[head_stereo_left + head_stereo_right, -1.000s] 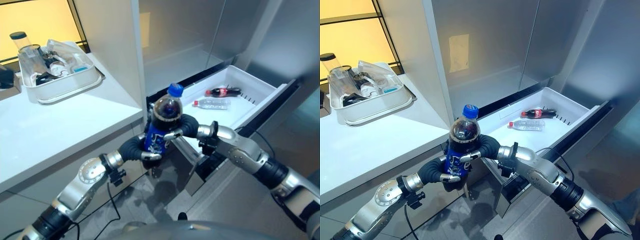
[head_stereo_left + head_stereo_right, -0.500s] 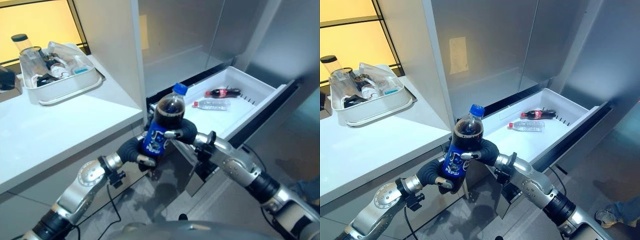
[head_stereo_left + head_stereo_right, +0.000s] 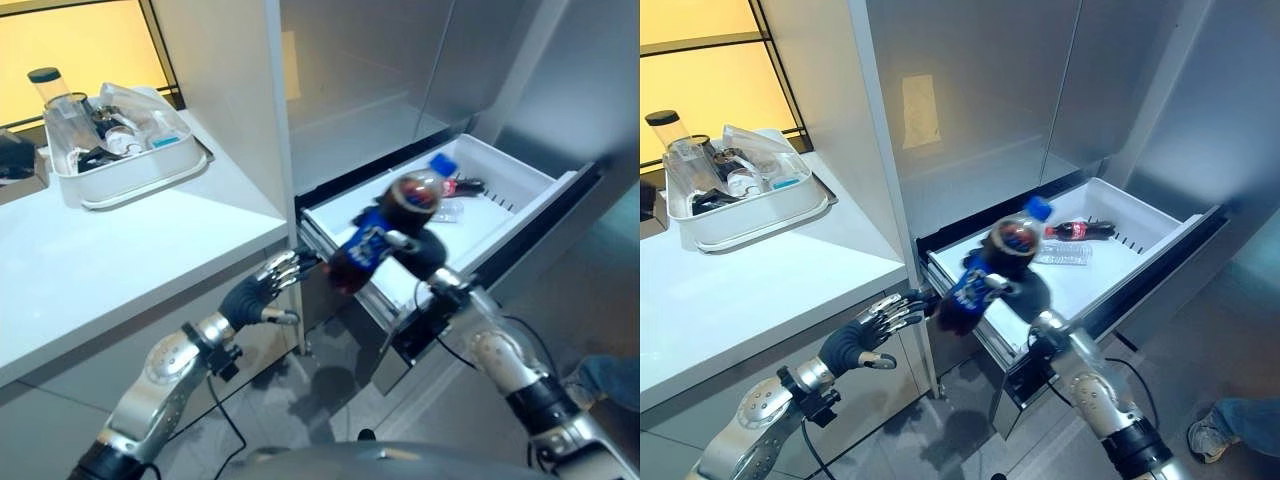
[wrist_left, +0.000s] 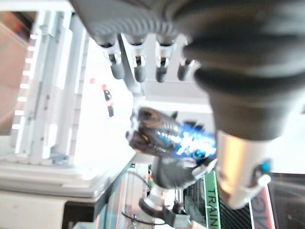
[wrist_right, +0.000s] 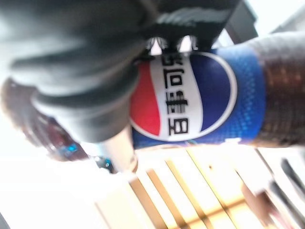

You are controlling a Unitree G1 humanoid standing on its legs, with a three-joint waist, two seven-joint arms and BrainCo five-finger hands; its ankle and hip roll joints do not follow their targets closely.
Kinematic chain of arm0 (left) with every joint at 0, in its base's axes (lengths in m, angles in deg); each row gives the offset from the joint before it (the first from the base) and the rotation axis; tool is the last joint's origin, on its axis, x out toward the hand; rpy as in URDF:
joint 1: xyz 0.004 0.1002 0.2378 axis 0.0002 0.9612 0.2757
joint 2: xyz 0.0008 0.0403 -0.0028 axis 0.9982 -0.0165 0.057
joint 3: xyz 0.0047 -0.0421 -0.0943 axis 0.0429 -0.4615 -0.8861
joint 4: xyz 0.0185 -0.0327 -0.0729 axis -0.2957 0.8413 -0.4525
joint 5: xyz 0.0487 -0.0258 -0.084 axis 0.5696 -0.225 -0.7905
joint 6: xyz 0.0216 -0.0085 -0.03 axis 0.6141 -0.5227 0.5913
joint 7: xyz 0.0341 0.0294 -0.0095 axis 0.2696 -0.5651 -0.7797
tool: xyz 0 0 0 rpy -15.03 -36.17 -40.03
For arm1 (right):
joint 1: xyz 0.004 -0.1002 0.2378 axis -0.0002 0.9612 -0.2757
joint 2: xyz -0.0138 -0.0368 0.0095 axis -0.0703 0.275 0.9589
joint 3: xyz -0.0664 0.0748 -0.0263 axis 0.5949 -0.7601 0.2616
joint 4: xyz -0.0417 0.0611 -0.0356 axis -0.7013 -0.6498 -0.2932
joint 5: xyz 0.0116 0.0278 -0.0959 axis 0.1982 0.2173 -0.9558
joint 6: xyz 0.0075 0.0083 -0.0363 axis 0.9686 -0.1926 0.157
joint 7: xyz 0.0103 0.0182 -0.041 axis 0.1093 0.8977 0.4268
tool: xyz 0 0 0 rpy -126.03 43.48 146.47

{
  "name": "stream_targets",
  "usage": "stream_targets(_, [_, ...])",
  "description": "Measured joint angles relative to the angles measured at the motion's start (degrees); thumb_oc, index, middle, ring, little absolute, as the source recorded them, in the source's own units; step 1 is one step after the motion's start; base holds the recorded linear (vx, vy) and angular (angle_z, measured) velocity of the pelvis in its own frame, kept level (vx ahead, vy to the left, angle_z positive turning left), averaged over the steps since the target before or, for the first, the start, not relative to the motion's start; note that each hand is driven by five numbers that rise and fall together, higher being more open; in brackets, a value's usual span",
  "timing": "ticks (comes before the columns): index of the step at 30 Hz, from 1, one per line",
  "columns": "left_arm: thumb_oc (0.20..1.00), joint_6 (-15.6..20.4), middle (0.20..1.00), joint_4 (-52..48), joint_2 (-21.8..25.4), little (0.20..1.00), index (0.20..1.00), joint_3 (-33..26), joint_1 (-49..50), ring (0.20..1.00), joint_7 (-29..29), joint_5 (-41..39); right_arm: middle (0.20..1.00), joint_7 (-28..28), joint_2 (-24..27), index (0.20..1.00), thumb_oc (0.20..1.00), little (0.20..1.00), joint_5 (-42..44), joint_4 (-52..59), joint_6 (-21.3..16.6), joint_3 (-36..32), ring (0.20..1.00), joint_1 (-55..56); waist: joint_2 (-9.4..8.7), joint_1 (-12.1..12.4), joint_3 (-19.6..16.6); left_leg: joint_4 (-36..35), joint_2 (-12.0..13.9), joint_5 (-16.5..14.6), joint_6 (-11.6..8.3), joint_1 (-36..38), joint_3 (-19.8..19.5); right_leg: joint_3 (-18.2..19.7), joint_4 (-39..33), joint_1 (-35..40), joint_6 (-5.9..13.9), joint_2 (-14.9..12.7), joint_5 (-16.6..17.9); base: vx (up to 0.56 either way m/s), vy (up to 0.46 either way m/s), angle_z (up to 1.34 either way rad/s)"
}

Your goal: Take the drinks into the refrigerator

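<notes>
A large dark cola bottle (image 3: 385,222) with a blue label and blue cap is tilted over the left side edge of the open white refrigerator drawer (image 3: 520,172), cap toward the drawer. My right hand (image 3: 418,250) is shut on its middle; the label (image 5: 190,100) shows close in the right wrist view. My left hand (image 3: 262,290) hangs open beside the drawer's left side, apart from the bottle, its fingers (image 4: 138,67) straight. A small cola bottle (image 3: 1080,229) and a clear water bottle (image 3: 1065,252) lie inside the drawer.
A white counter (image 3: 120,250) runs along the left with a white tub (image 3: 125,175) of clear containers on it. The refrigerator's grey doors (image 3: 980,100) stand behind the drawer. A person's shoe (image 3: 1205,435) shows on the floor at the lower right.
My left hand has let go of the big bottle and opened. My right hand has swung the bottle to the right and tipped it over the drawer's left side edge.
</notes>
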Motion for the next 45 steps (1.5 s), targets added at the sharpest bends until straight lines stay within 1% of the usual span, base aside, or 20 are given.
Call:
stream_targets(2, [1.000, -0.01, 1.000, 0.00, -0.02, 1.000, 1.000, -0.10, 0.46, 1.000, 0.02, -0.50, 0.200, 0.27, 0.23, 0.200, 0.200, 0.200, 0.48, -0.08, -1.03, -1.50, 0.200, 0.75, 0.10, -0.32, 0.06, 0.01, 0.01, 0.01, 0.00, -0.45, -0.03, -0.01, 0.01, -0.43, 0.00, 0.05, 0.01, 0.00, 0.000, 0.00])
stream_targets(6, [1.000, 0.00, 1.000, 0.03, -2.04, 1.000, 1.000, -4.08, 1.98, 1.000, -0.03, -0.76, 0.200, 1.08, 1.12, 0.200, 0.200, 0.200, 0.47, -0.11, -1.63, -4.71, 0.200, 2.88, 0.41, -0.19, 0.58, 0.22, 0.04, 0.03, 0.00, -0.52, -0.06, -0.03, 0.00, -0.48, 0.01, 0.09, 0.01, 0.00, 0.000, 0.00])
stream_targets(10, [1.000, 0.03, 1.000, 0.06, -2.47, 1.000, 1.000, -6.63, 3.33, 1.000, -0.46, -0.87, 0.200, 1.92, 1.91, 0.200, 0.200, 0.200, 0.44, -0.24, -2.10, -6.55, 0.200, 3.71, 0.29, -0.10, 1.31, 0.19, 0.07, 0.03, 0.00, -0.60, -0.23, -0.22, -0.01, -0.47, 0.10, 0.08, -0.07, 0.00, -0.003, 0.02])
stream_targets(13, [1.000, 0.13, 1.000, 0.06, -2.54, 1.000, 1.000, -7.50, 4.10, 1.000, -0.48, -0.87, 0.200, 1.99, 3.87, 0.200, 0.200, 0.200, 0.03, -0.29, -2.10, -7.64, 0.200, 3.86, 0.04, 0.08, 2.02, 0.03, 0.05, 0.02, 0.01, -0.67, -0.39, -0.37, -0.01, -0.45, 0.15, 0.02, -0.11, 0.00, -0.007, 0.02])
stream_targets(15, [1.000, 0.15, 1.000, 0.10, -3.00, 1.000, 1.000, -8.84, 5.03, 1.000, -0.72, -0.89, 0.200, 2.25, 6.68, 0.200, 0.200, 0.200, -1.99, -0.44, -2.15, -7.76, 0.200, 3.89, -0.24, 0.00, 2.41, 0.11, 0.05, 0.02, 0.01, -0.81, -0.51, -0.46, -0.01, -0.54, 0.16, 0.02, -0.13, -0.01, -0.011, 0.04])
stream_targets(18, [1.000, 0.34, 1.000, 0.10, -3.05, 1.000, 1.000, -9.97, 5.10, 1.000, -0.87, -1.00, 0.200, 2.96, 8.50, 0.200, 0.200, 0.200, -4.20, -2.42, -2.60, -8.33, 0.200, 3.79, -0.81, 0.26, 3.01, 0.25, 0.06, 0.03, 0.02, -1.42, -1.03, -0.74, -0.01, -0.88, 0.15, -0.02, -0.17, -0.04, -0.023, 0.08])
stream_targets(22, [1.000, 1.55, 1.000, 0.22, -4.06, 1.000, 1.000, -10.78, 4.92, 1.000, -1.92, -1.41, 0.200, 4.22, 10.69, 0.200, 0.200, 0.200, -7.15, -5.57, -2.65, -8.33, 0.200, 3.46, -1.15, 1.75, 3.66, 0.29, 0.02, 0.18, 0.06, -3.09, -1.18, -0.90, 0.01, -2.47, 0.12, -0.05, -0.13, -0.06, -0.023, 0.02])
stream_targets(25, [1.000, 2.56, 1.000, 0.22, -4.08, 1.000, 1.000, -10.77, 4.81, 1.000, -2.51, -1.44, 0.200, 4.90, 12.38, 0.200, 0.200, 0.200, -8.13, -5.88, -2.64, -8.32, 0.200, 2.49, -0.94, 1.92, 5.01, 0.30, -0.02, 0.52, 0.08, -3.67, -1.63, -1.28, 0.02, -2.84, 0.10, -0.13, -0.10, -0.09, -0.019, 0.09])
stream_targets(27, [1.000, 2.90, 1.000, 0.22, -4.17, 1.000, 1.000, -10.71, 4.46, 1.000, -2.84, -2.80, 0.200, 5.10, 14.51, 0.200, 0.200, 0.200, -9.07, -6.08, -2.65, -8.20, 0.200, 1.00, -0.78, 2.52, 6.11, 0.40, -0.11, 0.63, 0.11, -4.79, -1.87, -1.49, 0.03, -3.90, 0.06, -0.25, -0.05, -0.08, -0.022, 0.07])
stream_targets(30, [1.000, 3.28, 1.000, 0.23, -3.96, 1.000, 1.000, -10.55, 3.22, 1.000, -3.04, -3.68, 0.200, 5.14, 19.61, 0.200, 0.200, 0.200, -10.90, -8.48, -2.62, -6.87, 0.200, -4.45, -0.78, 3.07, 8.50, 1.16, -0.18, 0.96, 0.03, -7.53, -2.88, -2.43, 0.08, -5.88, -0.51, -0.44, 0.51, -0.07, -0.015, 0.14])
stream_targets(31, [1.000, 3.34, 1.000, 0.23, -3.94, 1.000, 1.000, -10.54, 2.87, 1.000, -3.10, -3.70, 0.200, 5.30, 20.31, 0.200, 0.200, 0.200, -11.45, -9.44, -2.60, -6.83, 0.200, -5.85, -0.76, 3.33, 8.91, 1.20, -0.15, 1.02, -0.02, -8.01, -2.90, -2.46, 0.10, -6.28, -0.56, -0.42, 0.57, -0.09, -0.020, 0.08])
stream_targets(32, [1.000, 3.81, 1.000, 0.22, -3.67, 1.000, 1.000, -10.46, 2.18, 1.000, -3.23, -4.26, 0.200, 5.48, 22.68, 0.200, 0.200, 0.200, -11.89, -10.97, -2.60, -6.09, 0.200, -8.70, -0.65, 3.67, 9.85, 1.72, -0.16, 1.02, -0.03, -8.89, -3.17, -2.68, 0.16, -6.88, -0.60, -0.49, 0.61, -0.06, -0.014, 0.06])
stream_targets(34, [1.000, 4.11, 1.000, 0.22, -3.63, 1.000, 1.000, -10.43, 1.31, 1.000, -3.29, -5.14, 0.200, 5.85, 24.40, 0.200, 0.200, 0.200, -11.98, -13.41, -2.60, -5.32, 0.200, -12.42, -0.55, 3.60, 10.92, 1.86, -0.09, 1.03, -0.06, -9.59, -3.47, -2.97, 0.12, -7.29, -0.65, -0.45, 0.65, -0.10, -0.017, 0.09])
stream_targets(35, [1.000, 4.38, 1.000, 0.21, -3.28, 1.000, 1.000, -10.05, 0.68, 1.000, -3.32, -5.19, 0.200, 5.63, 27.04, 0.200, 0.200, 0.200, -11.96, -14.46, -2.70, -3.30, 0.200, -14.50, -0.51, 3.75, 11.17, 1.98, -0.09, 1.06, -0.10, -10.29, -3.57, -3.18, 0.16, -7.92, -0.64, -0.46, 0.64, -0.08, -0.012, 0.08])
stream_targets(37, [1.000, 4.74, 1.000, 0.21, -2.28, 1.000, 1.000, -9.83, -0.09, 1.000, -3.32, -5.21, 0.200, 4.95, 30.03, 0.200, 0.200, 0.200, -12.31, -16.16, -2.92, -1.08, 0.200, -17.27, -0.43, 4.30, 12.34, 2.14, -0.11, 1.06, -0.10, -10.67, -4.01, -3.66, 0.18, -8.09, -0.65, -0.52, 0.64, -0.07, -0.008, 0.07])
stream_targets(39, [1.000, 5.20, 1.000, 0.20, -1.01, 1.000, 1.000, -9.43, -1.94, 1.000, -3.39, -5.25, 0.200, 4.33, 35.26, 0.200, 0.200, 0.200, -14.38, -20.73, -3.00, 4.18, 0.200, -22.69, -0.51, 4.67, 14.15, 2.39, -0.13, 1.09, -0.13, -11.60, -4.25, -3.82, 0.51, -8.98, -0.63, -0.59, 0.61, -0.08, -0.008, 0.05])
stream_targets(41, [1.000, 5.47, 1.000, 0.18, -0.99, 1.000, 1.000, -9.45, -2.75, 1.000, -3.83, -5.29, 0.200, 3.92, 37.88, 0.200, 0.200, 0.200, -17.15, -23.11, -2.75, 6.14, 0.200, -25.04, -0.58, 4.85, 15.46, 2.79, -0.17, 1.10, -0.13, -12.46, -4.39, -3.99, 0.87, -9.74, -0.59, -0.68, 0.58, -0.04, -0.008, 0.05])
stream_targets(43, [1.000, 5.54, 1.000, 0.18, -0.92, 1.000, 1.000, -9.46, -2.80, 1.000, -3.95, -5.32, 0.200, 3.92, 38.22, 0.200, 0.200, 0.200, -19.13, -24.59, -2.51, 6.73, 0.200, -26.21, -0.58, 5.20, 16.93, 2.82, -0.16, 1.10, -0.13, -12.55, -4.47, -4.09, 0.89, -9.79, -0.60, -0.70, 0.58, -0.07, -0.014, 0.03])
stream_targets(44, [1.000, 5.73, 1.000, 0.18, -0.75, 1.000, 1.000, -9.56, -2.85, 1.000, -4.02, -5.40, 0.200, 3.84, 38.25, 0.200, 0.200, 0.200, -19.96, -25.72, -2.54, 8.14, 0.200, -27.89, -0.62, 5.35, 17.48, 2.89, -0.18, 1.10, -0.13, -12.63, -4.50, -4.12, 0.92, -9.82, -0.60, -0.73, 0.58, -0.10, -0.016, 0.00])
stream_targets(45, [1.000, 5.89, 1.000, 0.18, 0.11, 1.000, 1.000, -9.36, -2.94, 1.000, -4.10, -5.83, 0.200, 3.85, 39.09, 0.200, 0.200, 0.200, -22.35, -28.23, -2.38, 12.13, 0.200, -31.90, -0.55, 4.92, 18.53, 2.97, -0.26, 1.10, -0.13, -12.76, -4.52, -4.12, 0.99, -9.97, -0.59, -0.80, 0.57, -0.05, -0.006, 0.01])
